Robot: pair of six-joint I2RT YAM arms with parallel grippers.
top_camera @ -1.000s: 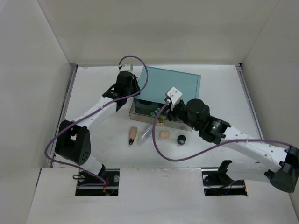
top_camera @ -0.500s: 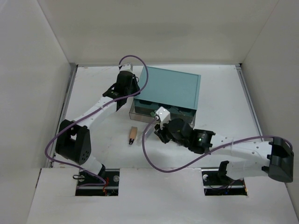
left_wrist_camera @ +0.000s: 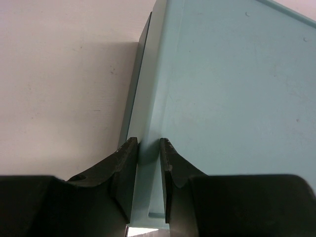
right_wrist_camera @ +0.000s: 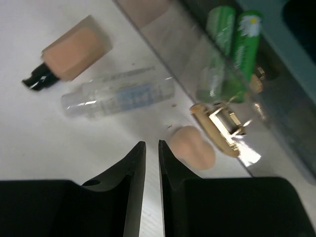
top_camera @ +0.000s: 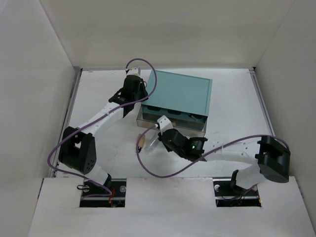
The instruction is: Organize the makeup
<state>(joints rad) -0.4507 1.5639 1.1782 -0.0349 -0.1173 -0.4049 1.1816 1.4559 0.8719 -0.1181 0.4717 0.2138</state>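
With the left gripper (left_wrist_camera: 148,163), clamps the side edge of the teal box (left_wrist_camera: 232,89) — fingers tight on either face. Holds the right gripper (right_wrist_camera: 152,163) over the table (right_wrist_camera: 59,143) in front of the clear drawer (right_wrist_camera: 173,44), jaws nearly together, a thin slit between, gripping nothing. Just beside one finger, a peach sponge (right_wrist_camera: 192,148), next to a gold clasp (right_wrist_camera: 222,126). Farther out, a clear tube (right_wrist_camera: 118,96) and a tan tube (right_wrist_camera: 74,49), side by side on the table — outside the drawer. Inside the drawer, two green tubes (right_wrist_camera: 245,42).
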